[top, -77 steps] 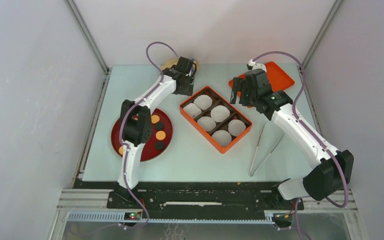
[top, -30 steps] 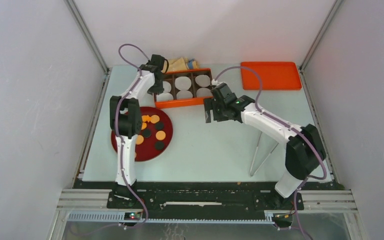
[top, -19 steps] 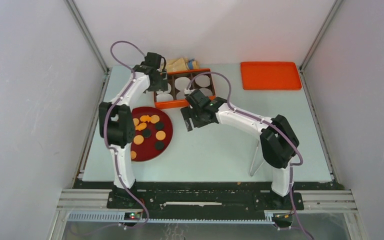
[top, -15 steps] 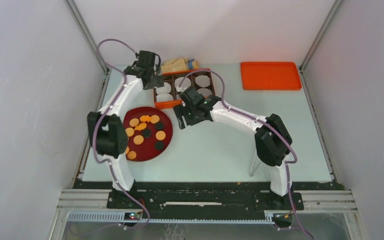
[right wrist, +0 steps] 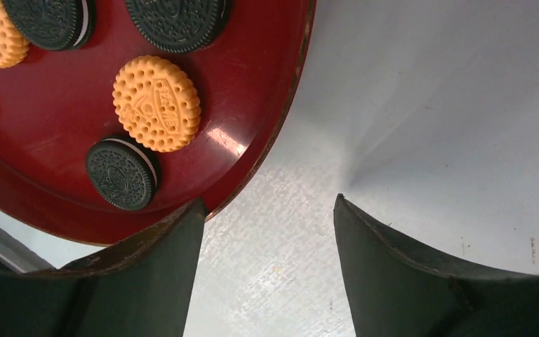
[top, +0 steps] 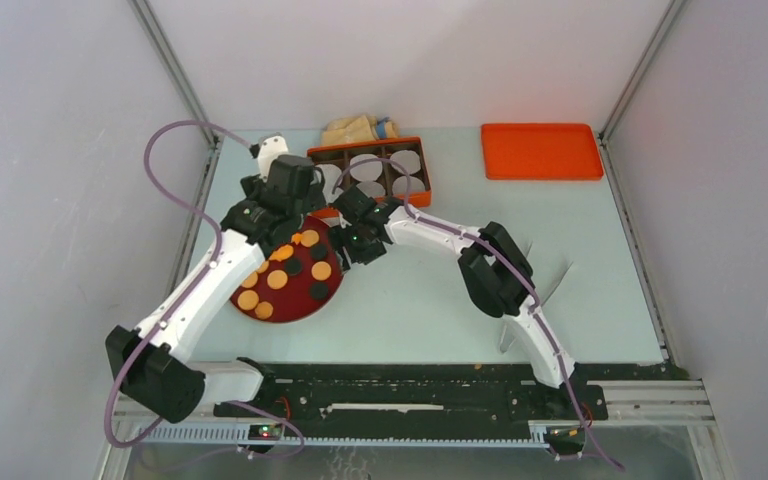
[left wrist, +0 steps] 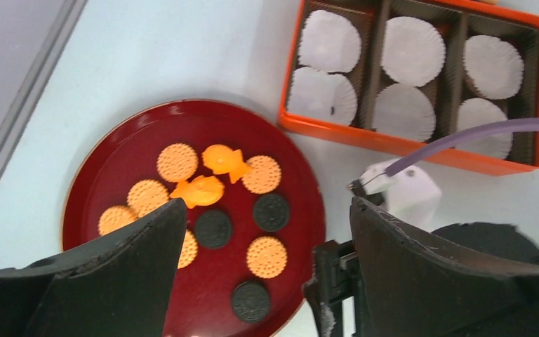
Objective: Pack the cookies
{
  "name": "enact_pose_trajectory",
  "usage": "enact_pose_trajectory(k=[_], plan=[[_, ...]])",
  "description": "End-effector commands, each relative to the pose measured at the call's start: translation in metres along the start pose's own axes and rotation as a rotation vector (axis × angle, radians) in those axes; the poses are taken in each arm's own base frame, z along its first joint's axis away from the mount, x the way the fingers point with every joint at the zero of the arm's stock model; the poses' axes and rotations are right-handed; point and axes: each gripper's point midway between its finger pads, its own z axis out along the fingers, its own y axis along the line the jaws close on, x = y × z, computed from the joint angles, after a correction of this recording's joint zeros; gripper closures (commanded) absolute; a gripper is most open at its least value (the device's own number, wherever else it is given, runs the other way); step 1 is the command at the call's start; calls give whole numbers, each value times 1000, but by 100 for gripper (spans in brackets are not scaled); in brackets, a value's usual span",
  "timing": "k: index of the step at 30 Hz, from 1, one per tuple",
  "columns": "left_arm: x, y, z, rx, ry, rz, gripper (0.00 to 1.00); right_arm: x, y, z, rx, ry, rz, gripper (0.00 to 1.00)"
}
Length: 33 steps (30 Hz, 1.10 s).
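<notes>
Lying on the plate (right wrist: 253,105), the cookies (right wrist: 156,104) loom close in the right wrist view, the right gripper (right wrist: 268,202) low beside its rim, jaws apart, empty. Left gripper (left wrist: 265,207) hovers above, jaws wide; its view adds the box (left wrist: 330,130) beyond.

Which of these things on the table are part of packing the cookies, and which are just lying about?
For the job: cookies, dark red plate, orange box and its lid, white paper liners.
Seemingly lying about: metal tongs, tan bundle behind the box.
</notes>
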Motion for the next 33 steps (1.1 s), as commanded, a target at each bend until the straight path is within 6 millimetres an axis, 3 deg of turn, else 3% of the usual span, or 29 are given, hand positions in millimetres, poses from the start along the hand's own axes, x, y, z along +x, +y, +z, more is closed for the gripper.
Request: enact_pose_trajectory(k=[1, 6, 11, 13, 15, 17, 21, 28, 33], plan=[[-10, 27, -15, -52, -85, -57, 9, -8, 20, -2, -52, -6, 2, 25], [-6, 38, -22, -61, -99, -52, 9, -8, 21, 13, -52, 22, 24, 31], [-6, 35, -21, -50, -93, -48, 9, -1, 11, 11, 4, 44, 46, 40], [-6, 32, -21, -38, -88, -48, 9, 8, 2, 9, 47, 60, 56, 50], [-7, 30, -21, -27, -86, -49, 9, 16, -7, 3, 82, 59, 62, 66], [-7, 27, -21, -20, -84, -49, 9, 23, -15, -5, 113, 59, 62, 70], [-6, 20, -16, -1, -73, -41, 9, 40, -34, -28, 202, 62, 62, 89], [-8, -19, 7, 99, -61, -4, 9, 86, -69, -67, 300, 79, 148, 99], [-7, -64, 36, 186, -15, 14, 9, 94, -101, -79, 350, 65, 223, 100]])
